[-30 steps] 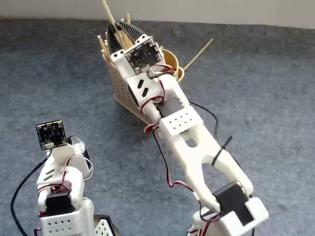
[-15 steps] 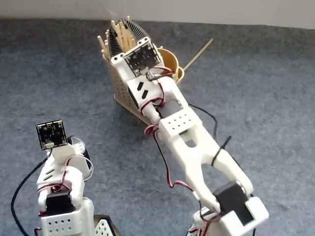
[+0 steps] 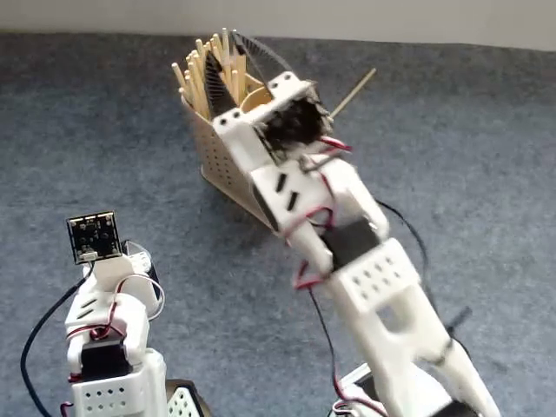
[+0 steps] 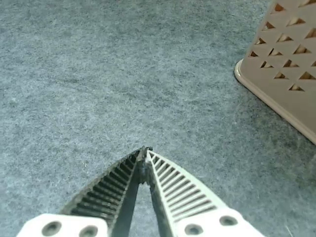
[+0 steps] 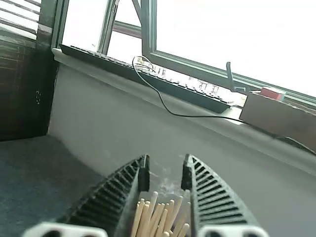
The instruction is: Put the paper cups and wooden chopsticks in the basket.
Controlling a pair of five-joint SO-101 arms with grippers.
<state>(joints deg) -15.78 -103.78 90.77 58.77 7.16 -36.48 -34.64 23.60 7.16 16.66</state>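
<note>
A beige perforated basket stands at the far middle of the grey carpet, with a bundle of wooden chopsticks upright in it. A paper cup's rim shows inside the basket, to the right of the chopsticks. One chopstick pokes out to the right behind the arm. My right gripper hangs just above the bundle, open, nothing between its fingers; chopstick tips sit below its gap. My left gripper is shut and empty over bare carpet, with the basket's corner off to one side.
The left arm stays folded at the near left corner. The right arm stretches from the near right across to the basket. A pale wall runs along the carpet's far edge.
The chopstick that stuck up from the right gripper has dropped into the basket with the others. The right wrist has lifted and tilted upward. The left arm has not moved.
</note>
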